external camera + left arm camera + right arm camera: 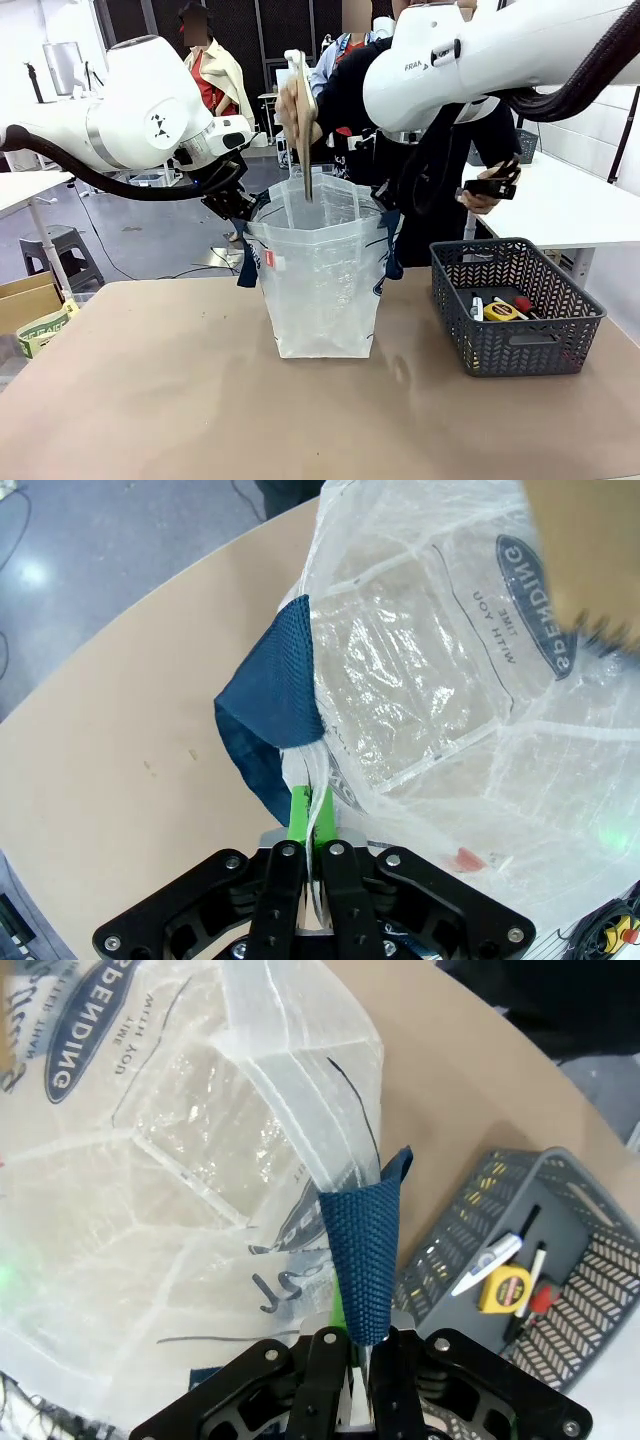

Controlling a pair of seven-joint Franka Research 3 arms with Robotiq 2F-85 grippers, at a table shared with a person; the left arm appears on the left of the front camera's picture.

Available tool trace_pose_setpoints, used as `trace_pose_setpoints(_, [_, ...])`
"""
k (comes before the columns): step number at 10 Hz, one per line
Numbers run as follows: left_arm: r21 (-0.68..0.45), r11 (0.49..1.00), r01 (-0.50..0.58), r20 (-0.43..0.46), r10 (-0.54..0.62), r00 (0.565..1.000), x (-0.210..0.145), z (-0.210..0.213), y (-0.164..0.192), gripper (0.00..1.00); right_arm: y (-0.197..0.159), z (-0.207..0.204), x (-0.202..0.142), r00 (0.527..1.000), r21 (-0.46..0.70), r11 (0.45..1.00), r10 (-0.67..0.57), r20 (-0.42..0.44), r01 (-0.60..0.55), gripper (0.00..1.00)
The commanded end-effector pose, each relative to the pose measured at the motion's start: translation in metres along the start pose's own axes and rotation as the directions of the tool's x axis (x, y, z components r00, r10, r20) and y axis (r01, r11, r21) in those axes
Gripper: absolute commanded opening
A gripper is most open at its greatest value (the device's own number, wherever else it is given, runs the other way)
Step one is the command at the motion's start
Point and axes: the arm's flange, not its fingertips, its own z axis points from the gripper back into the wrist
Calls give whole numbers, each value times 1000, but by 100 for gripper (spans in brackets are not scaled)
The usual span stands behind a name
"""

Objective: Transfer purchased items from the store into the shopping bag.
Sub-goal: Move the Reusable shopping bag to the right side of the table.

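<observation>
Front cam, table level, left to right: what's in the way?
left gripper, shut on the bag's left rim → shopping bag → grey basket

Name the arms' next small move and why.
Probably hold steady: left gripper and right gripper are shut on the top of the shopping bag, spreading it open, while the person's hand holds a flat brown packet upright in its mouth.
</observation>
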Motion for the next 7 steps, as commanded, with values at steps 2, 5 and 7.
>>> trace_pose_setpoints(2, [9, 1000, -3, -2, 3, 1000, -1, 0, 2, 0, 9, -4, -17, 998, -82, 996, -14, 54, 18, 0])
trace_pose_setpoints(5, [9, 1000, -3, -2, 3, 1000, -1, 0, 2, 0, 12, 2, -20, 996, -51, 998, -20, 81, 24, 0])
trace_pose_setpoints(7, [9, 1000, -3, -2, 3, 1000, -1, 0, 2, 0, 7, 3, -12, 999, -47, 999, -3, 47, 5, 0])
